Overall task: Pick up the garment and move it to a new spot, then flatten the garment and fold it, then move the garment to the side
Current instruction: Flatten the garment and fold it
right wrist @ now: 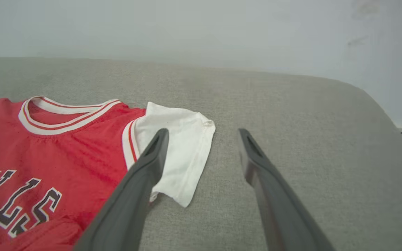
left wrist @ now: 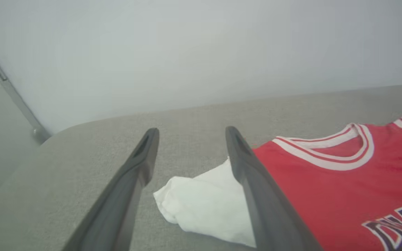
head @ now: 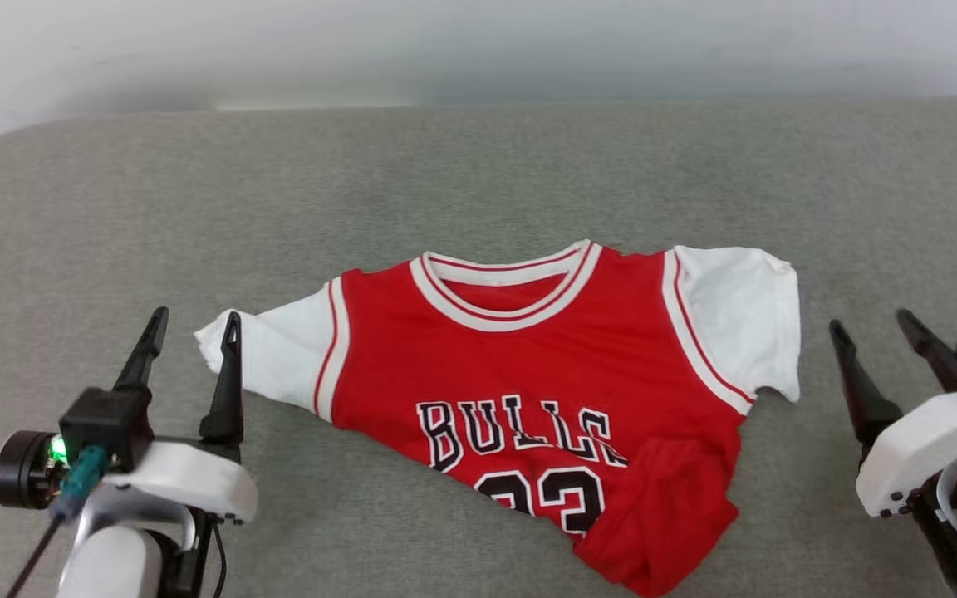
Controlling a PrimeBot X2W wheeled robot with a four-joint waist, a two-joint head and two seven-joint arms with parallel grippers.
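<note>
Our red jersey T-shirt with white sleeves (head: 545,365) lies face up in the middle of the grey cloth cushion (head: 478,166). Our left gripper (head: 196,316) and right gripper (head: 870,321) are spread wide, holding nothing. We seem to be flattening it; next, tug the bunched bottom corner (head: 661,515) flat.

Open grey cushion (head: 478,166) lies all around the garment (head: 545,357).
</note>
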